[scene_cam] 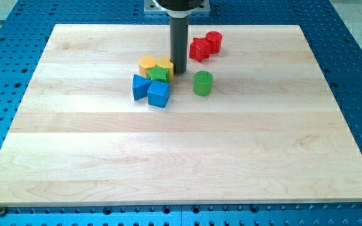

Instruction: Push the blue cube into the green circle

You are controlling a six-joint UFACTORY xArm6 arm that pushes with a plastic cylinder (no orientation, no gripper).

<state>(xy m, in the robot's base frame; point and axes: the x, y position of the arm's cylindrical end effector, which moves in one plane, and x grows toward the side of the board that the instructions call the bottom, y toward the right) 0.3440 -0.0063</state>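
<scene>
Meanwhile, on the wooden bench (181, 157), our handless rod's tip (180, 70) touches the yellow block (165, 66), just above the blue cube (158, 94); the green cylinder (202, 83) stands near the cube's right, apart from it

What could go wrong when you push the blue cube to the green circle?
1. My tip is behind the crowded pile; reaching the blue cube may knock the green star and yellow blocks.
2. The blue triangle touches the cube and could get dragged along.
3. An off-centre push could miss the green circle.
</scene>
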